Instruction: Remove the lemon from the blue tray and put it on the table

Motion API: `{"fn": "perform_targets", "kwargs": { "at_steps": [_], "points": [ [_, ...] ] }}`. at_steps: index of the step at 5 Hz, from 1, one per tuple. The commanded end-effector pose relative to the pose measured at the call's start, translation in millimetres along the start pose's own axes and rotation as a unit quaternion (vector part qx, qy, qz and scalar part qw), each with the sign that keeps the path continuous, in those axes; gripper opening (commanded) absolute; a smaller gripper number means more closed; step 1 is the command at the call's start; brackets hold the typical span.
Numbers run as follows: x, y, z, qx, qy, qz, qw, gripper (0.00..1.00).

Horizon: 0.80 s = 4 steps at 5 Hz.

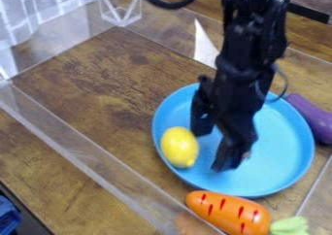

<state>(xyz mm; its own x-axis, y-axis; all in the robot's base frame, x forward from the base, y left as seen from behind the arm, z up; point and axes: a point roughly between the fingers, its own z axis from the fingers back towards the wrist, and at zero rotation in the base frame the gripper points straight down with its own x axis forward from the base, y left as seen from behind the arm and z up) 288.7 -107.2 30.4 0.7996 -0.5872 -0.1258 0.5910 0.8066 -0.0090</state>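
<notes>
The yellow lemon (180, 147) lies at the left inner edge of the round blue tray (279, 153), which rests on the wood-plank table (104, 79). My black gripper (213, 149) points down over the tray, just right of the lemon, low above the tray floor. Its two fingers (203, 117) stand wide apart with nothing between them. The lemon sits beside the nearer finger, outside the gap; I cannot tell whether it touches the finger.
An orange carrot (228, 212) lies on the table just in front of the tray. A purple vegetable (319, 120) sits at the tray's right edge. Clear acrylic walls (78, 151) border the table at the left, front and back.
</notes>
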Motion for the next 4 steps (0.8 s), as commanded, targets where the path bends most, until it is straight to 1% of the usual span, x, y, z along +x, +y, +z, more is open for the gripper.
{"fn": "perform_targets", "kwargs": {
  "at_steps": [1,2,3,4],
  "points": [
    [-1.1,12,0.6,0.005,-0.024,0.001,0.9997,1.0],
    [-9.8,16,4.3,0.003,-0.023,0.008,0.9997,0.0],
    [-22.7,18,10.3,0.008,-0.018,-0.008,0.9998,0.0],
    [-37.7,24,29.2,0.021,-0.011,-0.018,0.9996,0.0]
  ]
}}
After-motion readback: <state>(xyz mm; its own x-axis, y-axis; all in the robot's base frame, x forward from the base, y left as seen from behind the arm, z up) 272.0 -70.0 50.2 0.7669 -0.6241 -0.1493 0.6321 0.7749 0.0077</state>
